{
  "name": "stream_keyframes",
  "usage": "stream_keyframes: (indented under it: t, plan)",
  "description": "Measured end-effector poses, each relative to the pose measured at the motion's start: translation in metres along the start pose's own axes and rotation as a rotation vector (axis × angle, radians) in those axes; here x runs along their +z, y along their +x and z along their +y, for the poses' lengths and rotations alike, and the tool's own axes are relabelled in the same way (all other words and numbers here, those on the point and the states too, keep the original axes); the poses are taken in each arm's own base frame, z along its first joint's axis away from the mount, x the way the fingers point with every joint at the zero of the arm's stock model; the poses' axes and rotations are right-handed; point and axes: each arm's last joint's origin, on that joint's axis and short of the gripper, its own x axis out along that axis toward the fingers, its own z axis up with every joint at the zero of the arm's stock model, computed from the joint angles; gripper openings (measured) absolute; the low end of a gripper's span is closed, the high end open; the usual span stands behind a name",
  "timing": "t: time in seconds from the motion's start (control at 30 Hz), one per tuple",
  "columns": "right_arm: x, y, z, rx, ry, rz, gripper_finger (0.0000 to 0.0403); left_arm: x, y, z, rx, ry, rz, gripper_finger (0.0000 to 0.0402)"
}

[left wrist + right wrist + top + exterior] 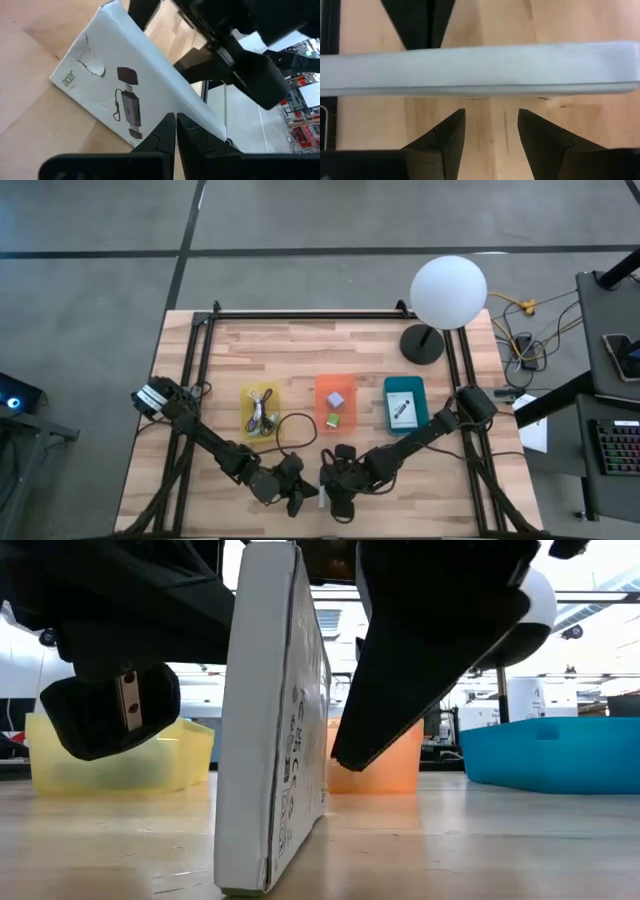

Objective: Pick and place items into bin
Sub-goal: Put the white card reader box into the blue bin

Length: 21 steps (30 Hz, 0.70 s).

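A flat white printed packet (pixel 275 720) stands almost upright on one thin edge (pixel 245 885) at the table's near edge, between my two grippers (pixel 319 491). My left gripper (pixel 175 131) is shut and faces the packet's printed face (pixel 115 85). My right gripper (pixel 490 125) is open. It faces the packet's thin edge (pixel 480 67), with its fingers short of that edge in its wrist view. A second white packet (pixel 400 412) lies in the teal bin (pixel 405 385). The lavender cube (pixel 337 398) and the green cube (pixel 333 420) sit in the orange bin (pixel 322 388). My left gripper has its shut fingertips (pixel 170 122) in front of the packet's printed face, near one long edge. I cannot tell whether they touch it.
The yellow bin (pixel 248 395) holds a small whitish cable (pixel 262 415). A dark coiled cable (pixel 296 430) lies in the bin beside it. A white globe lamp (pixel 448 290) stands at the far right. The three bins line the table's middle.
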Motion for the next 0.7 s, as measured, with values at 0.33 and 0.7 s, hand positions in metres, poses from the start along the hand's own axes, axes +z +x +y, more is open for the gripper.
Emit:
stream_keyframes:
  t: [0.33,0.7]
  plan:
    - [0.012,-0.018,0.003,-0.103,-0.146,0.025,0.0169,-0.001,0.000,0.003,0.019,0.008,0.009,0.0000]
    - [0.031,-0.047,0.008,-0.197,-0.594,0.059,0.0169,-0.001,0.000,0.003,0.020,0.008,0.009,0.0000]
